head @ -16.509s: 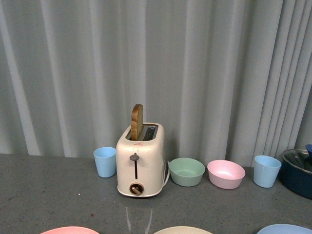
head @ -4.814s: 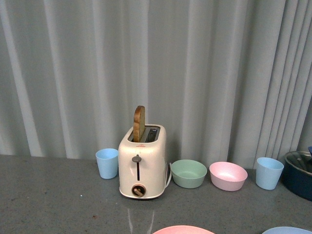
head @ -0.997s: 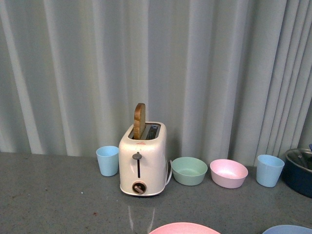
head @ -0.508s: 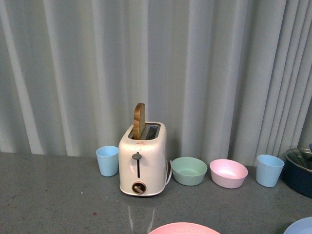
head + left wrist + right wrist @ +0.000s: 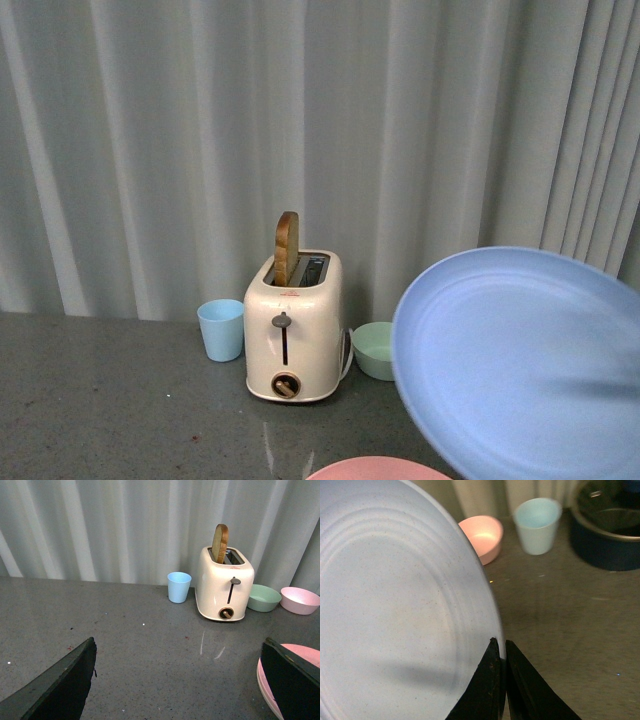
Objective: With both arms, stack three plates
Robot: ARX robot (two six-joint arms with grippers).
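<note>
Over the grey table (image 5: 100,400), the light blue plate (image 5: 510,360) is hanging in the air, tilted steeply with its face toward the front camera and blocking most of the right side. The right gripper (image 5: 501,680) is pinching its rim, jaws pressed onto the edge. The pink plate (image 5: 375,468) is lying flat at the near edge of the table, lower than the blue one, with the left gripper (image 5: 178,642) hovering near it, jaws spread wide and gripping nothing. Behind that, the cream toaster (image 5: 293,330) with a toast slice (image 5: 286,247) sticking up is sitting between a blue cup (image 5: 221,329) and a green bowl (image 5: 375,350), the bowl half hidden by the tilted plate.
</note>
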